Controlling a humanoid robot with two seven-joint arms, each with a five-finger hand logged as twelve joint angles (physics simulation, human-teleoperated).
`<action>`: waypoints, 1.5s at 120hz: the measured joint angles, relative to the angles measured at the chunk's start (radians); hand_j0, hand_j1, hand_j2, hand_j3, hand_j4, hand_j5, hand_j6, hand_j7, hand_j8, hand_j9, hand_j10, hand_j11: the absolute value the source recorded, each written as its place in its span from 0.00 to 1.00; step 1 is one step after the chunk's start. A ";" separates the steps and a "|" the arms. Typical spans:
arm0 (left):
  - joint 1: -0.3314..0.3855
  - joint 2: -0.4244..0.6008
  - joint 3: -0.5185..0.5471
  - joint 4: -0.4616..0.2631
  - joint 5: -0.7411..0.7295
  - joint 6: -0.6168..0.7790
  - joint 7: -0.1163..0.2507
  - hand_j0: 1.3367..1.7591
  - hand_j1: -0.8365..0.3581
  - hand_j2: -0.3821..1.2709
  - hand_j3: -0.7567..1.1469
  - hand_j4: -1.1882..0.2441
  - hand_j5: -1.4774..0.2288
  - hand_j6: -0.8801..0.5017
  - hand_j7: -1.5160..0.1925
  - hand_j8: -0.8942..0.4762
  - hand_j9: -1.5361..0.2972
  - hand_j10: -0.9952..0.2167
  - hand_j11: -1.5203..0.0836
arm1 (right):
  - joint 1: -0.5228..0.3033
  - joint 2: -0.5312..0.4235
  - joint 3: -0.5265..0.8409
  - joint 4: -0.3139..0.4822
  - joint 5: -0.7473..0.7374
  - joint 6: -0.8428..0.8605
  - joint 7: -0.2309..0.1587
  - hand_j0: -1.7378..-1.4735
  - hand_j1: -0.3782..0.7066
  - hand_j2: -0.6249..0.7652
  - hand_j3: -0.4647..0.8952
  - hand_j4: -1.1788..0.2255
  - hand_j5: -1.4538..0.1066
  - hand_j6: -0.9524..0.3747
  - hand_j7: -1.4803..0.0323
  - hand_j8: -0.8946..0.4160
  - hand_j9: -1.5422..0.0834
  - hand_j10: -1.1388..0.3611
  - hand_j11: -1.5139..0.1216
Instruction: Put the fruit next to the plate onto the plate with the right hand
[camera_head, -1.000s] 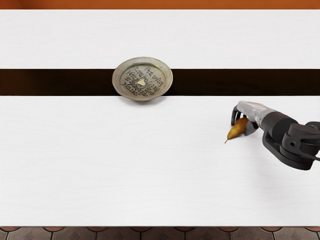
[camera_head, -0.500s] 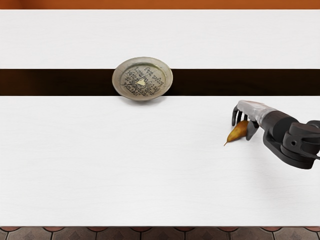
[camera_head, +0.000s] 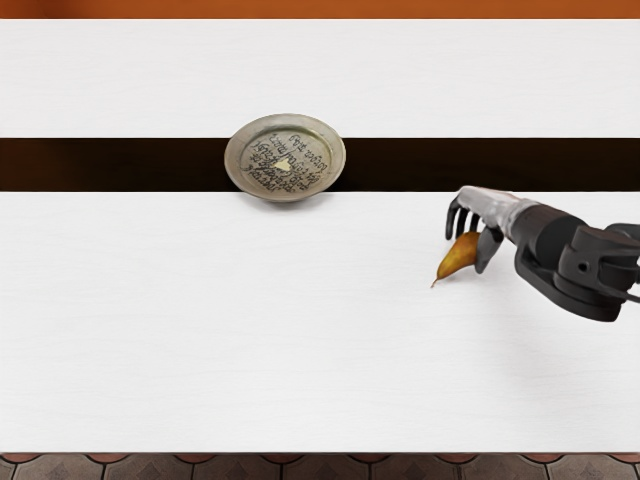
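My right hand (camera_head: 478, 225) comes in over the right edge of the white table (camera_head: 200, 330); its dark fingers (camera_head: 453, 220) curl over the broad end of the small yellow-brown pear (camera_head: 456, 259), thumb on the near side, so I read it as closed on the fruit; pear tilted, stem tip pointing toward the near-left; I cannot tell whether it clears the surface. Round grey metal plate (camera_head: 240, 150) sits well apart, toward the far edge, overlapping a dark strip (camera_head: 100, 165).
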 joint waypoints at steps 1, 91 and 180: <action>0.000 0.000 0.000 0.000 0.000 0.000 0.000 0.76 0.99 0.23 0.40 0.83 0.87 0.64 0.89 0.65 0.84 0.82 0.95 | 0.000 0.000 0.001 0.001 0.001 0.001 0.000 0.33 0.50 0.66 0.34 0.29 0.30 0.24 0.32 0.22 0.33 0.25 0.31; 0.003 0.000 -0.002 -0.002 0.000 0.000 0.000 0.76 0.99 0.23 0.40 0.83 0.87 0.64 0.89 0.65 0.84 0.82 0.95 | 0.133 0.065 0.097 0.037 0.239 0.056 0.000 0.32 0.57 0.63 0.34 0.30 0.24 0.34 0.30 0.34 0.30 0.25 0.28; -0.006 0.000 -0.001 -0.002 0.000 0.000 0.000 0.76 0.99 0.23 0.40 0.83 0.87 0.64 0.89 0.65 0.84 0.82 0.95 | 0.379 0.294 0.095 -0.120 0.492 0.056 0.001 0.31 0.58 0.65 0.34 0.29 0.22 0.36 0.29 0.35 0.27 0.25 0.25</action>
